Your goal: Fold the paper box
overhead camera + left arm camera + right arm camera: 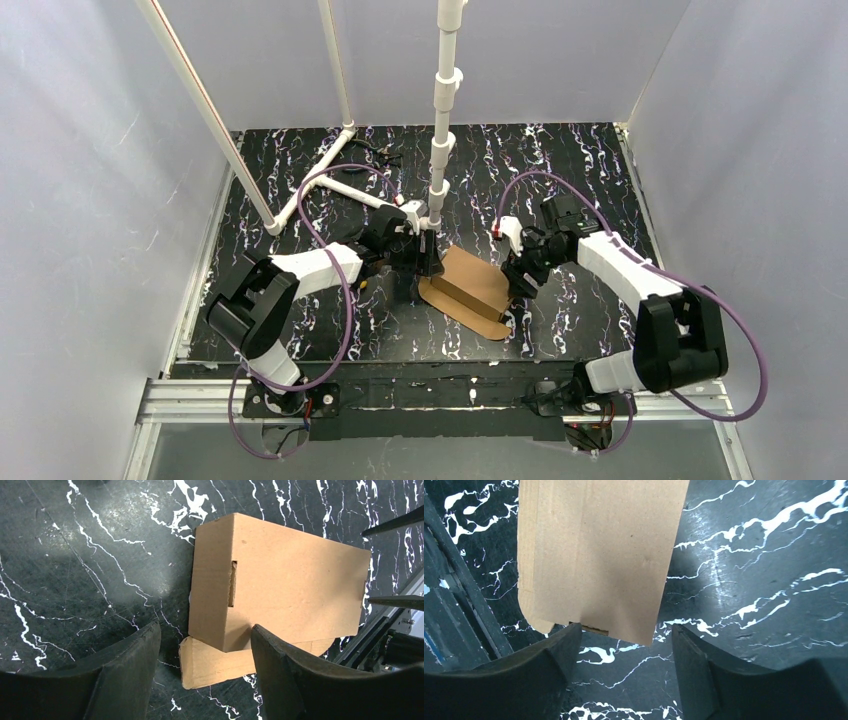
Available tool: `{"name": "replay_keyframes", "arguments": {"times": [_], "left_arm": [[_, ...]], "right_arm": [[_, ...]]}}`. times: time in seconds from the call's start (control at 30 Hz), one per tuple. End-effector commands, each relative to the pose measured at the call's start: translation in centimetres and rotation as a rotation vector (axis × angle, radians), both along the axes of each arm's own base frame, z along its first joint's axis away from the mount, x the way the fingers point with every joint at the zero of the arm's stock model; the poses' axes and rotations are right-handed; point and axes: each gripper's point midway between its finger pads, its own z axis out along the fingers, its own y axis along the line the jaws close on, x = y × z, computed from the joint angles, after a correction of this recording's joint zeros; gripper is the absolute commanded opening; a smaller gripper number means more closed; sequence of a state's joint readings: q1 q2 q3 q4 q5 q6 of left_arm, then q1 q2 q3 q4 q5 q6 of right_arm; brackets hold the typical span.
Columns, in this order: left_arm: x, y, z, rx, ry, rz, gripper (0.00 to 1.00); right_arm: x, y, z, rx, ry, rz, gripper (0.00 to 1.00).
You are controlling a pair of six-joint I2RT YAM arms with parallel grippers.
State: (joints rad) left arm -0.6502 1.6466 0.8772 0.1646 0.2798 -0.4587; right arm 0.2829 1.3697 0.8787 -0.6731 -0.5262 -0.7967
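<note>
The paper box (472, 288) is plain brown cardboard, folded into a low closed shape in the middle of the black marbled table, with a rounded flap (470, 316) lying flat toward the near edge. My left gripper (427, 262) is at its left end and stands open. In the left wrist view the box (295, 585) shows a slot in its side, and the flap (220, 662) lies between my spread fingers (127, 675). My right gripper (520, 276) is at the box's right end, also open. In the right wrist view the box (599, 555) reaches in between the fingertips (559, 650).
A white upright pipe (441, 120) rises just behind the box, near the left gripper. More white pipes (330, 180) lie and lean at the back left. Grey walls close in both sides. A metal rail (400, 395) runs along the near edge.
</note>
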Motion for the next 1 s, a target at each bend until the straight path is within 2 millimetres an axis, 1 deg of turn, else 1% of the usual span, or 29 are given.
{"name": "replay_keyframes", "arguments": {"times": [0.0,0.03,0.07,0.13,0.2,0.3,0.37,0.4,0.47,0.53,0.6,0.63,0.67,0.7,0.77,0.87,0.97], "left_arm": [[0.1,0.4,-0.2,0.007,0.011,0.052,0.63],[0.1,0.5,-0.3,0.007,0.016,0.055,0.62],[0.1,0.4,-0.4,0.006,0.020,0.053,0.59],[0.0,0.4,-0.6,0.006,0.030,0.056,0.48],[-0.2,0.5,-0.9,0.008,0.042,0.065,0.41],[-0.6,1.0,-1.4,0.014,0.063,0.091,0.36],[-0.9,1.7,-1.8,0.024,0.072,0.125,0.34],[-1.0,2.1,-1.7,0.022,0.073,0.152,0.33],[-1.3,3.2,-1.7,0.030,0.072,0.213,0.31],[-1.7,4.7,-1.9,0.037,0.075,0.299,0.24],[-2.0,5.9,-1.9,0.038,0.066,0.364,0.23],[-2.2,6.1,-1.7,0.033,0.059,0.368,0.24],[-1.7,6.8,-1.4,0.050,0.025,0.397,0.27],[-1.5,7.0,-1.0,0.055,-0.002,0.393,0.34],[-0.9,7.3,0.5,0.057,-0.059,0.377,0.42],[-0.4,8.1,2.8,0.063,-0.141,0.371,0.55],[-0.4,9.3,4.7,0.080,-0.192,0.378,0.66]], "right_arm": [[0.1,0.2,-0.7,0.002,0.047,-0.005,0.72],[0.2,0.3,-0.8,0.002,0.052,-0.010,0.70],[0.3,0.4,-0.9,0.001,0.054,-0.009,0.68],[0.3,0.8,-1.2,-0.005,0.057,0.001,0.64],[0.5,1.3,-1.3,-0.016,0.052,0.021,0.61],[0.7,2.6,-1.5,-0.030,0.045,0.055,0.59],[1.0,3.6,-1.6,-0.037,0.041,0.083,0.58],[1.2,4.3,-1.5,-0.038,0.031,0.101,0.57],[1.5,5.3,-1.9,-0.052,0.027,0.126,0.57],[2.3,6.3,-2.1,-0.060,0.010,0.139,0.57],[3.1,7.2,-2.4,-0.059,0.012,0.141,0.57],[3.5,7.7,-2.4,-0.054,0.020,0.135,0.58],[3.8,8.1,-2.3,-0.044,0.031,0.126,0.59],[4.1,8.3,-2.3,-0.041,0.042,0.115,0.59],[4.4,8.4,-2.0,-0.027,0.050,0.084,0.63],[4.7,7.6,-1.1,0.010,0.034,0.029,0.74],[4.9,6.2,0.7,0.045,-0.013,-0.015,0.83]]}}
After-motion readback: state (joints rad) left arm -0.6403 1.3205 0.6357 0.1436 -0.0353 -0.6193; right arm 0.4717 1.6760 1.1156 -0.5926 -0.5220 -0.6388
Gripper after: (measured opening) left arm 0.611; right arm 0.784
